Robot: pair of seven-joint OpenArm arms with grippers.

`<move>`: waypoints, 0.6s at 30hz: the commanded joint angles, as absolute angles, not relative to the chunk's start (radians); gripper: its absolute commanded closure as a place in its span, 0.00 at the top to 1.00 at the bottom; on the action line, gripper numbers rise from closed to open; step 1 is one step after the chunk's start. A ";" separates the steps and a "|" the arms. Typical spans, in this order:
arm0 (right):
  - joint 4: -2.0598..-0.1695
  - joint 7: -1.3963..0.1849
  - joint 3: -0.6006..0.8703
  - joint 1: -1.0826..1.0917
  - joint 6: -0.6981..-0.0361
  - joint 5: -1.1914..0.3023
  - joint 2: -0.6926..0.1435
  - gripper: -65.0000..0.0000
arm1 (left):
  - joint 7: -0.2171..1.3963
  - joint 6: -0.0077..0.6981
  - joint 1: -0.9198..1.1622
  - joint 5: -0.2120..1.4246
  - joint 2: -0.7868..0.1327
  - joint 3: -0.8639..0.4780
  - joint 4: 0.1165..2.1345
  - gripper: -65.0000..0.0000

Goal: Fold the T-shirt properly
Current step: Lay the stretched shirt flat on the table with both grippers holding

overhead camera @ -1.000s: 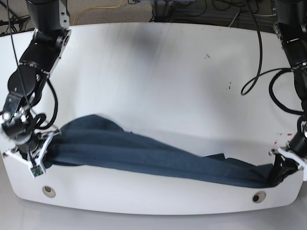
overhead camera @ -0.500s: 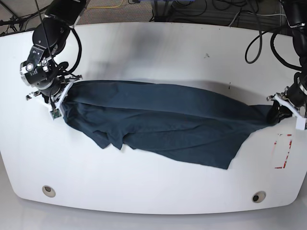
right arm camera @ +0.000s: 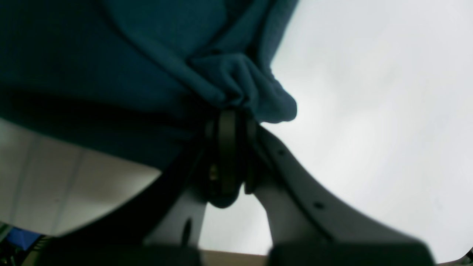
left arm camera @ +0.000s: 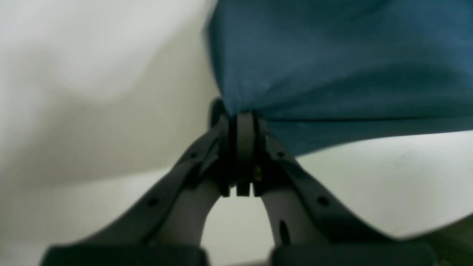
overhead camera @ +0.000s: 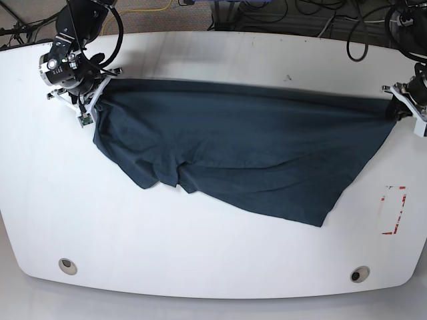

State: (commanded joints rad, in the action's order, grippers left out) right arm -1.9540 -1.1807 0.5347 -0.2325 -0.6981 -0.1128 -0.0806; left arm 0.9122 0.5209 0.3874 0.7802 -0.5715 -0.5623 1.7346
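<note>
Both hands, the left hand (overhead camera: pixel 398 109) and right hand (overhead camera: pixel 93 93), have carried the T-shirt (overhead camera: pixel 240 150) farther up the table, spreading it wider.

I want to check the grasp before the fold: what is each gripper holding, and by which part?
Both hold the T-shirt: the left gripper is shut on one end of its taut top edge, the right gripper on bunched fabric at the other.

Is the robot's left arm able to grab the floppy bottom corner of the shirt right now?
Probably not yet. The left gripper is shut on the T-shirt at its far edge, and the right gripper pinches the other end. The hanging corner lies free on the table, but the left would have to let go first.
</note>
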 joint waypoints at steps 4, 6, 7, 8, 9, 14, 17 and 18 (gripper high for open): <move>-1.954 -1.181 0.535 -0.245 -0.698 -0.113 -0.064 0.00 | 0.912 0.572 0.404 0.711 -0.570 -0.565 1.732 0.00; -1.954 -1.181 0.533 -0.246 -0.698 -0.114 -0.062 0.00 | 0.912 0.593 0.406 0.684 -0.568 -0.564 1.732 0.00; -1.954 -1.181 0.530 -0.249 -0.698 -0.117 -0.061 0.00 | 0.912 0.613 0.406 0.662 -0.564 -0.564 1.732 0.00; -1.954 -1.181 0.529 -0.252 -0.698 -0.119 -0.056 0.00 | 0.912 0.625 0.406 0.650 -0.558 -0.564 1.732 0.00; -1.954 -1.181 0.530 -0.254 -0.698 -0.119 -0.047 0.00 | 0.912 0.641 0.407 0.633 -0.550 -0.564 1.732 0.00; -1.956 -1.181 0.535 -0.255 -0.698 -0.113 -0.033 0.00 | 0.912 0.698 0.430 0.529 -0.524 -0.570 1.735 0.00; -1.957 -1.181 0.532 -0.257 -0.698 -0.117 -0.031 0.00 | 0.912 0.698 0.438 0.495 -0.504 -0.572 1.739 0.00; -1.957 -1.181 0.532 -0.257 -0.698 -0.119 -0.031 0.00 | 0.912 0.698 0.440 0.492 -0.501 -0.572 1.739 0.00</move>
